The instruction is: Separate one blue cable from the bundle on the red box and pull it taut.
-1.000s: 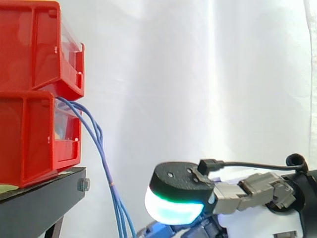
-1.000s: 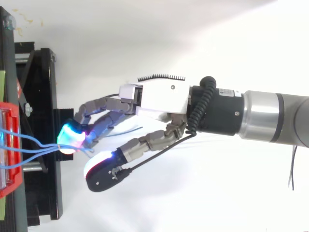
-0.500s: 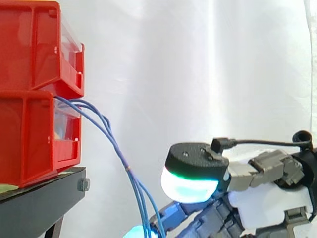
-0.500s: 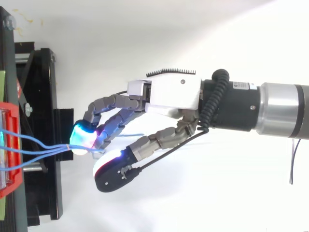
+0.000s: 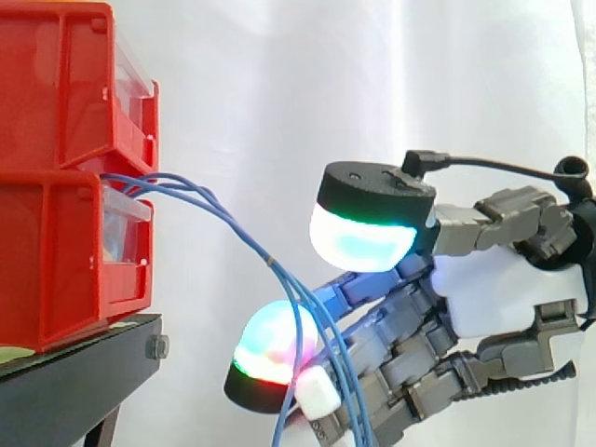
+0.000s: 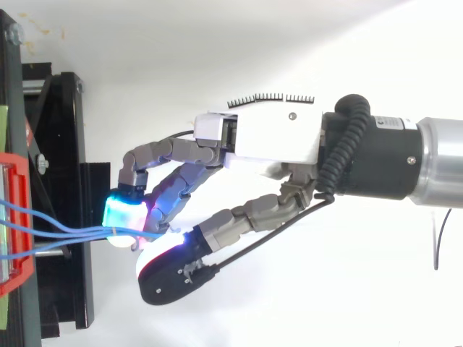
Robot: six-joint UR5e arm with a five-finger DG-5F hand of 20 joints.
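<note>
Robot hand has several blue cables from the red box lying against its open fingers; isolating one seems next.

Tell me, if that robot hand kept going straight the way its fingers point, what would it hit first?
Apart from the blue cables at its fingers, probably the black stand. The hand points at the stand's edge and seems lower than the lower red bin, though depth is uncertain.

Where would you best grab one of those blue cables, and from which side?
Probably on the free stretch of the blue cables close to the red bin, where the strands fan apart. Come in from the open side facing the hand; at its fingers they run bunched together.
</note>
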